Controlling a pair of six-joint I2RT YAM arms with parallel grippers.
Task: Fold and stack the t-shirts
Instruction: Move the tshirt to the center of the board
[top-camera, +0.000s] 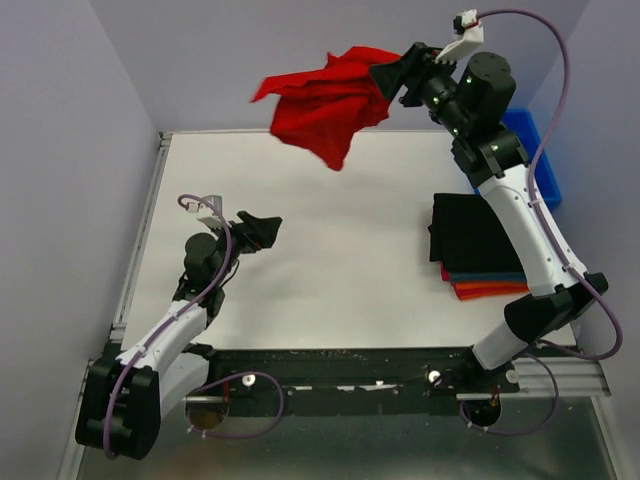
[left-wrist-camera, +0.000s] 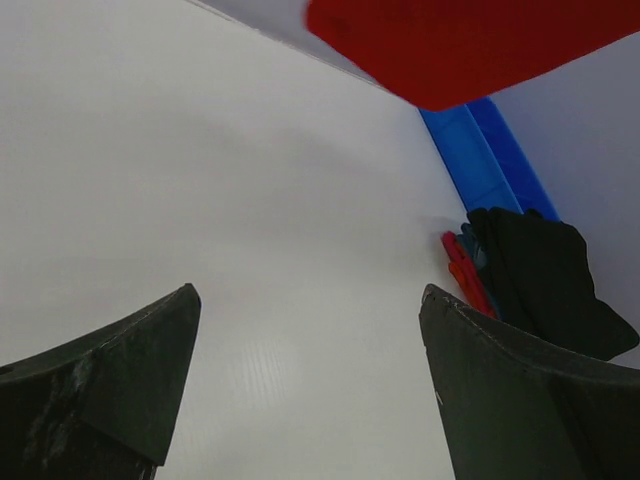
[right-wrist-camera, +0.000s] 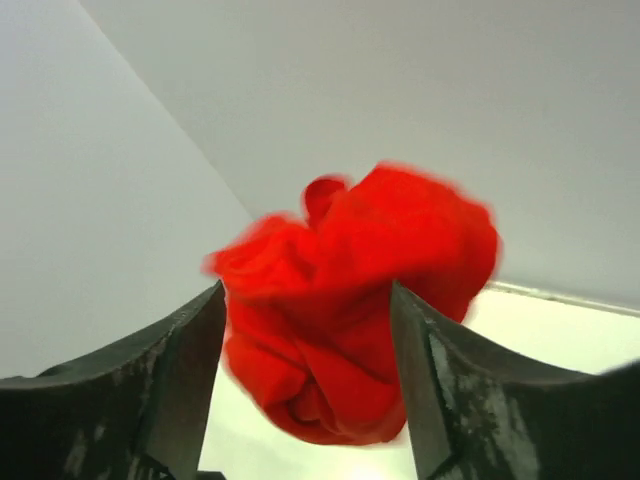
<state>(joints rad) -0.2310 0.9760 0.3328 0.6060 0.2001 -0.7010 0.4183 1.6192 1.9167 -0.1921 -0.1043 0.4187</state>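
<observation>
Overhead, the right gripper (top-camera: 388, 75) hangs high over the table's (top-camera: 330, 250) far edge, a crumpled red shirt (top-camera: 325, 105) at its tip. The folded stack (top-camera: 470, 235) lies by the blue bin (top-camera: 537, 150). Left wrist: the left gripper (top-camera: 262, 230) gapes wide, empty. Only the right wrist shows parted jaws with blurred red cloth between; contact unclear.

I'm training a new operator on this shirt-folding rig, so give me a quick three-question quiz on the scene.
1. True or false: the left gripper is holding a shirt.
2. Which shirt tops the folded stack? A black, B orange, C blue.
3. Fill in: the red t-shirt is up in the air at the ___ gripper.
Key: 1 false, the left gripper is open and empty; 2 A; 3 right gripper.
</observation>
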